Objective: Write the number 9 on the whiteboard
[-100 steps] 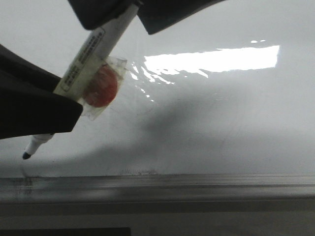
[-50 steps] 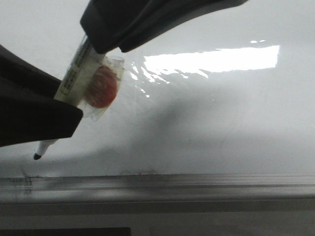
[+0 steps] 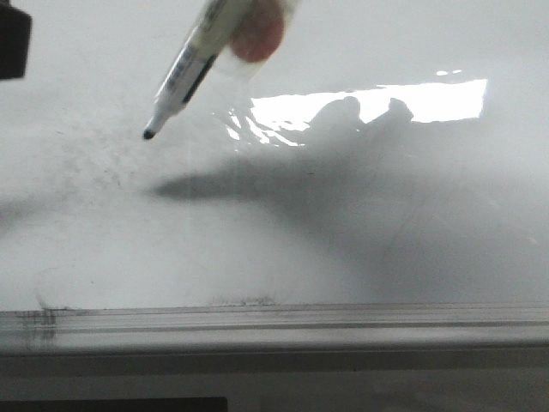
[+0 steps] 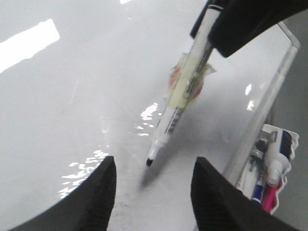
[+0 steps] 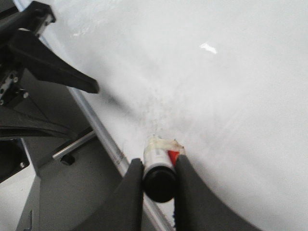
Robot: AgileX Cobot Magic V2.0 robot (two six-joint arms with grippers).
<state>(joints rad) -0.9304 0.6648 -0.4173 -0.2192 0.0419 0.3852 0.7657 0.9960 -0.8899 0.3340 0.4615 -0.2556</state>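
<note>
The whiteboard is glossy white-grey with faint grey smudges and a bright glare patch; its metal rail runs along the near edge. No black number 9 shows on it. My right gripper is shut on the top end of a white marker with a taped red patch. The marker's black tip hangs a little above the board, apart from its shadow. My left gripper is open and empty, with the marker tip seen between its jaws. The right gripper also shows in the left wrist view.
A clear holder with several markers sits beyond the board's rail. A black part of my left arm shows at the front view's far left. The left arm also stands over the board's edge in the right wrist view.
The left gripper let go of the marker and drew back to the front view's far left. The right gripper carried the marker up and away from the rail, over the board's middle.
</note>
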